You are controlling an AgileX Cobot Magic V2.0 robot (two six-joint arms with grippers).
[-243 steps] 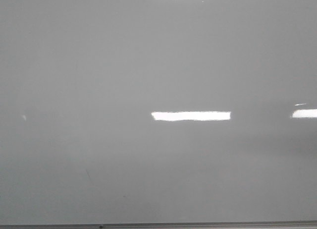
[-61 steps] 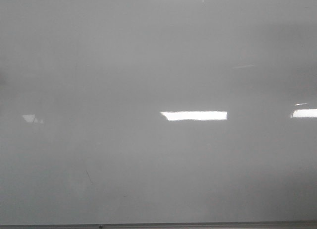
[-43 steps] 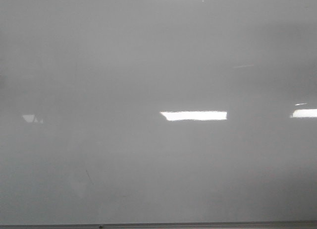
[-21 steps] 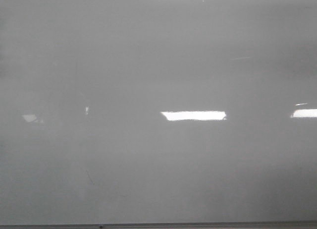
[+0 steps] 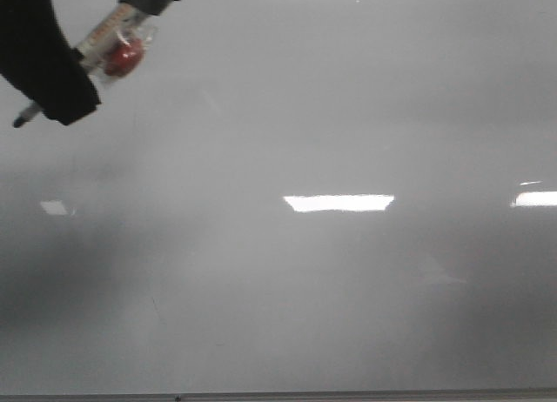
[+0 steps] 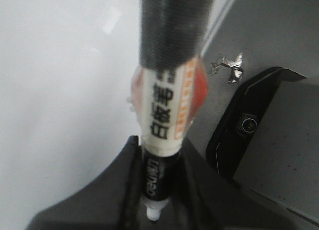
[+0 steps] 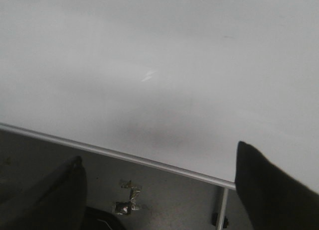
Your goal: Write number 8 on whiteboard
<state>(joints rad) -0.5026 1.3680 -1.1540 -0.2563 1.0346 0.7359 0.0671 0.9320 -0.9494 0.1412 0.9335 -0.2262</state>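
Note:
The whiteboard [image 5: 348, 115] is a glossy pale grey board that fills the front view. No number 8 shows on it. My left gripper [image 5: 65, 93] is at the far upper left of the front view, shut on a marker [image 5: 109, 38] with a white printed label and a red patch. The marker's tip [image 5: 19, 121] points down-left, close to the board. In the left wrist view my left gripper [image 6: 158, 155] clamps the marker [image 6: 167, 105], with the whiteboard [image 6: 60, 90] beside it. My right gripper [image 7: 159, 190] is open and empty over the whiteboard's edge [image 7: 124, 157].
Bright rectangular light reflections [image 5: 339, 203] lie across the board's middle and right. A faint short dark stroke [image 5: 155, 310] sits low on the left. A thin grey edge strip [image 5: 348, 393] runs along the bottom. Beyond the board are a grey floor with tape scraps [image 7: 127, 195] and a black device [image 6: 246, 123].
My left gripper with the marker has come into the front view at the upper left. Before, only the bare board showed. A dark shadow has spread over the board's lower left.

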